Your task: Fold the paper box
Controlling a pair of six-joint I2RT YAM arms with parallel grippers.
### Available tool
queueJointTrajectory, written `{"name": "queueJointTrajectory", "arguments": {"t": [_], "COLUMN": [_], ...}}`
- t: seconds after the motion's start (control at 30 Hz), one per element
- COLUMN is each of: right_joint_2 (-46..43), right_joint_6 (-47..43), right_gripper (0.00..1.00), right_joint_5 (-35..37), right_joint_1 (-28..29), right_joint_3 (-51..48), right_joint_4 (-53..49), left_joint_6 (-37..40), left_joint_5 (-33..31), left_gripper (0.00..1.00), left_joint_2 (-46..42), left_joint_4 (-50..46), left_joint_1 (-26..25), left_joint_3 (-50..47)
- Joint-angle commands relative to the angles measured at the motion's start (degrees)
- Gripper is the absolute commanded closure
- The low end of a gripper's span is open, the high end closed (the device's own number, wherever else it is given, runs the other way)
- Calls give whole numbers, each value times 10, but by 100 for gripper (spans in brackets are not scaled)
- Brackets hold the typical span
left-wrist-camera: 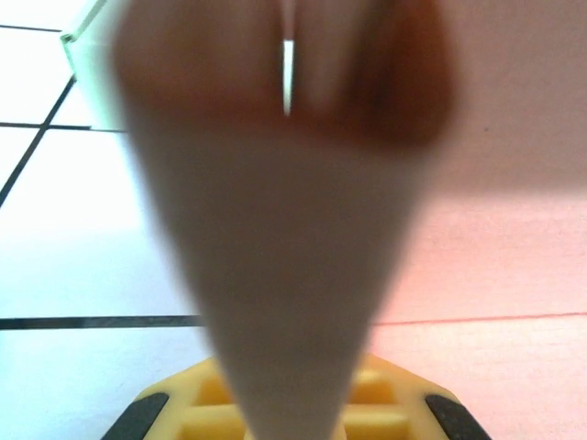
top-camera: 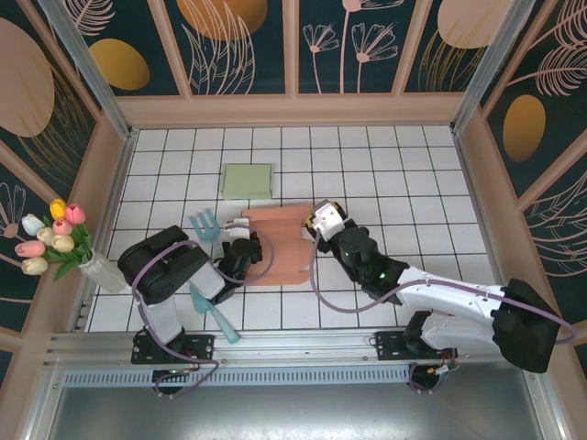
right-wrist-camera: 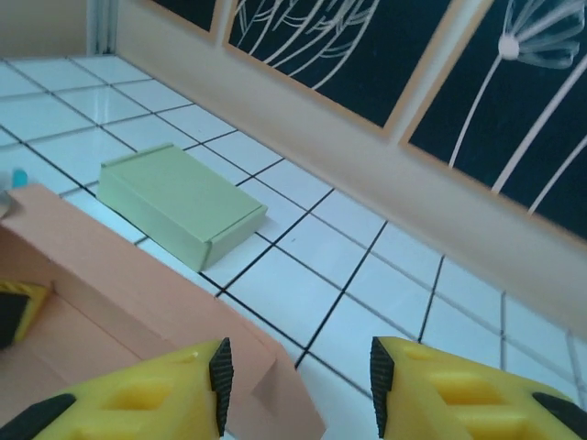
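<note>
Jaws of the left gripper [top-camera: 240, 247] are pinched shut on the left edge of the paper box [top-camera: 280, 249], mid desk [top-camera: 394, 174]. The right gripper [right-wrist-camera: 300, 376] hovers part-open (empty), the box's right wall just left of it.

No readable text, label or number anywhere

Paper box [top-camera: 282, 240] at centre, 2nd box [top-camera: 247, 181] behind it, flower vase [top-camera: 101, 273] far left.
</note>
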Motion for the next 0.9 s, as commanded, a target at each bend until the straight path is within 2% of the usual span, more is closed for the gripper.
{"name": "queueJointTrajectory", "arguments": {"t": [0.0,0.1,0.27,0.4,0.73,0.87], "right_joint_2": [-7,-4,-9,-14,-1,12], "right_joint_6": [206,302,387,403,423,431], "right_gripper": [56,58,58,58,58,57], "right_joint_5": [8,-10,-9,28,109,169], "right_joint_1": [2,8,42,78,168,211], "right_joint_3": [36,53,65,80,152,187], "right_joint_4": [-144,-180,-192,-209,-286,-335], "left_joint_6": [1,5,20,31,22,22], "left_joint_5": [49,89,143,166,177,187], "left_gripper": [97,100,100,100,100,100], "left_joint_2": [-41,-75,-109,-124,-128,-124], "left_joint_4": [18,39,64,52,35,21], "left_joint_1": [1,1,2,1,1,1], "left_joint_3": [-17,-40,-64,-65,-61,-52]}}
